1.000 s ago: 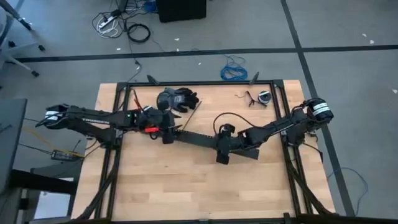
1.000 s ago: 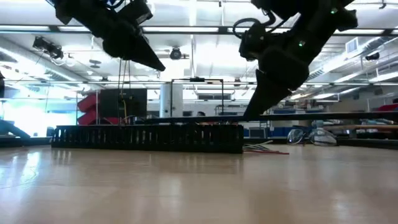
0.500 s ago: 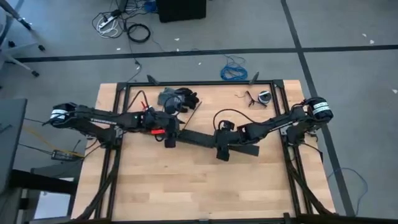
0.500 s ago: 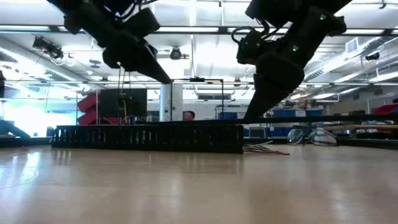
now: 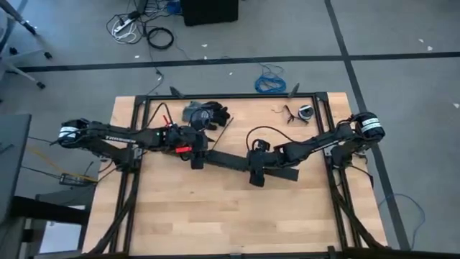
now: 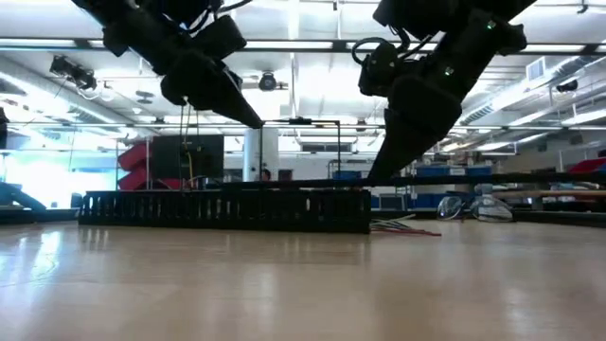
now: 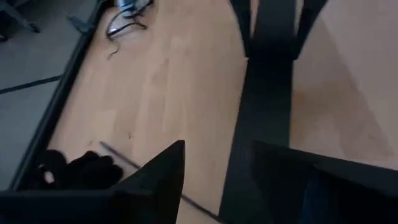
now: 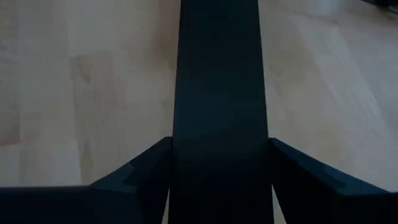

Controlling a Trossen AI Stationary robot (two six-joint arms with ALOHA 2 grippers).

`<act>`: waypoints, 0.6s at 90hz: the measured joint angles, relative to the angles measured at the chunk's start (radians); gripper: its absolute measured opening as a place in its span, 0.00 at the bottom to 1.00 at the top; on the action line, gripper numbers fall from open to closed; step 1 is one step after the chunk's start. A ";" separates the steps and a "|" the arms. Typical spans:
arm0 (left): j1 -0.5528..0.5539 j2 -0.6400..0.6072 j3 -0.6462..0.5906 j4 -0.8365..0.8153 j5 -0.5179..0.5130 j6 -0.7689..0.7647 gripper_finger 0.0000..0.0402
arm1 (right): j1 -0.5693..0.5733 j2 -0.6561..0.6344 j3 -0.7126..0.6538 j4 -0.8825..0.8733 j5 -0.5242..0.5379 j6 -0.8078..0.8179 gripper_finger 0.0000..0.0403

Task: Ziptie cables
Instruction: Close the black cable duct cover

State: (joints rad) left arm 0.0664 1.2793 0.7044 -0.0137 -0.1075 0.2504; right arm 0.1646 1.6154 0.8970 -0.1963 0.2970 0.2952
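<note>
Your black strip (image 5: pixel 228 159) was flat, matte and ridged along its side, lying across the pale wood-plank tabletop (image 5: pixel 215 216) at mid-frame. The right gripper (image 5: pixel 256 176) had its fingers closed against both edges of it. The left gripper (image 5: pixel 195 160) hung over the other end, fingers spread and gripping nothing. The cables (image 6: pixel 405 227), thin and floppy, lay right of centre in the low view, just past the strip's end and clear of both.
</note>
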 joint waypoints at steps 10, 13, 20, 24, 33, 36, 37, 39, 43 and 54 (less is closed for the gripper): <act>0.000 0.024 -0.005 0.003 0.039 0.000 0.42 | 0.000 0.000 0.000 -0.001 -0.008 0.014 0.57; 0.000 0.035 -0.005 0.006 0.052 0.000 0.42 | -0.001 0.001 0.000 0.001 -0.010 0.015 0.57; 0.000 0.067 -0.005 0.007 0.055 -0.001 0.42 | -0.002 0.001 0.000 0.001 -0.010 0.015 0.57; -0.001 0.085 -0.005 0.013 0.056 -0.001 0.42 | -0.002 0.001 0.000 -0.001 -0.010 0.015 0.57; -0.001 0.110 -0.005 0.022 0.062 -0.001 0.42 | -0.002 0.001 0.000 -0.002 -0.010 0.019 0.57; -0.001 0.115 -0.005 0.025 0.069 -0.001 0.42 | -0.003 0.001 0.000 -0.002 -0.010 0.024 0.57; -0.001 0.117 -0.005 0.026 0.073 -0.001 0.42 | -0.003 0.001 0.000 -0.001 -0.010 0.025 0.57; -0.001 0.118 -0.005 0.027 0.078 -0.001 0.42 | -0.003 0.001 0.000 -0.002 -0.010 0.026 0.57; -0.001 0.119 -0.005 0.025 0.093 -0.005 0.42 | -0.003 0.001 0.000 -0.004 -0.010 0.026 0.57; -0.001 0.120 -0.005 0.027 0.102 -0.009 0.42 | -0.003 0.001 0.000 -0.004 -0.011 0.029 0.57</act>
State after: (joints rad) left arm 0.0654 1.3993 0.6991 0.0132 -0.0052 0.2414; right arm 0.1616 1.6165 0.8970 -0.2001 0.2863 0.3244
